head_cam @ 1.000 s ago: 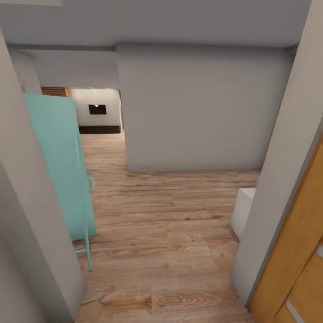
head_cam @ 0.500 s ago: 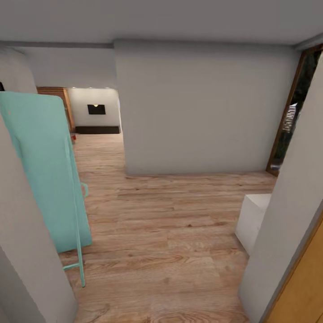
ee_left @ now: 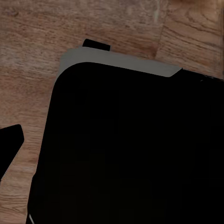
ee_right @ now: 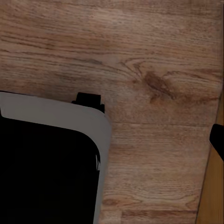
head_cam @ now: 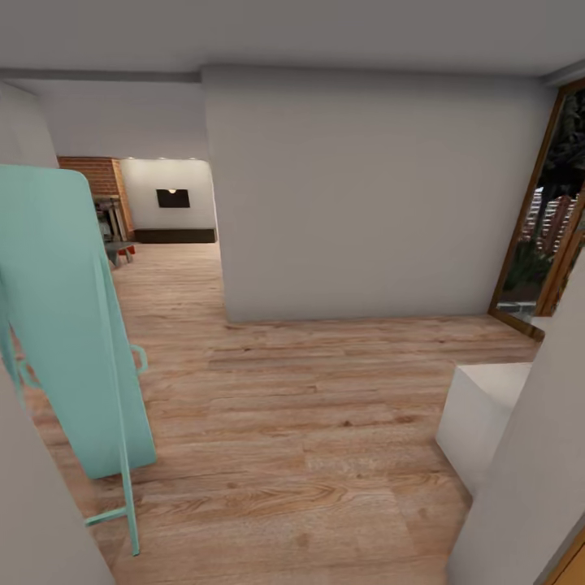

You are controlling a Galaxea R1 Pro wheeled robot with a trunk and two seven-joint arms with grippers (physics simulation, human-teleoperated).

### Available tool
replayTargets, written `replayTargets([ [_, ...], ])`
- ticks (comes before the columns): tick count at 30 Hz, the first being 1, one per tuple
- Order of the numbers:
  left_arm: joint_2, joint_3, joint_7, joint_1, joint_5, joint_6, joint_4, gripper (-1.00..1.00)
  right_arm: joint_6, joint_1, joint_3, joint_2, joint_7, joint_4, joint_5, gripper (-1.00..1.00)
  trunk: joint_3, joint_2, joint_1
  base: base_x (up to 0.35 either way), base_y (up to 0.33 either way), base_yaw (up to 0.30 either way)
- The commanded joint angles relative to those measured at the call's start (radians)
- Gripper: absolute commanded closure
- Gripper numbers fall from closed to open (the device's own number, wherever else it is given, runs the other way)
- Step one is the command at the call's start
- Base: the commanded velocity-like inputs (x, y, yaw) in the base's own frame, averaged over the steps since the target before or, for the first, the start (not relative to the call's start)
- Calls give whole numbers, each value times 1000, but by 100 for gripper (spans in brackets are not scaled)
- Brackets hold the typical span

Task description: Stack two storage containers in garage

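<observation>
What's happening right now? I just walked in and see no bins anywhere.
The robot is on the move through a hallway with a light wood plank floor, carrying nothing that shows. A turquoise board leans at the left, a white box sits at the right, and a grey wall stands ahead. Further back an opening leads toward a brick wall. Both wrist views look down at the floor past the robot's dark body.

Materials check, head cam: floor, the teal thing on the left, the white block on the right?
Floor: looks like light wood plank or laminate, matte, with visible grain, knots and board seams.
Teal board: smooth uniform panel on thin tube legs, likely painted metal or fabric-covered; can't tell which.
White block: plain matte white faces, no texture; material unclear.
</observation>
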Motion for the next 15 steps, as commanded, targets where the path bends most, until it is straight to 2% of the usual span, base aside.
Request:
replayTargets([
  [1, 0, 0, 1, 0, 5, -3, 0, -100, -4, -1, 7, 0, 0, 2, 2, -100, -1, 0, 1, 324, 0, 0],
  [8, 0, -1, 1, 0, 5, -2, 0, -100, -3, -1, -1, -1, -1, 2, -9, -100, -1, 0, 1, 324, 0, 0],
  [15, 0, -3, 1, 0, 4, -8, 0, -100, -3, -1, 6, -1, 0, 2, -3, -100, -1, 0, 1, 324, 0, 0],
])
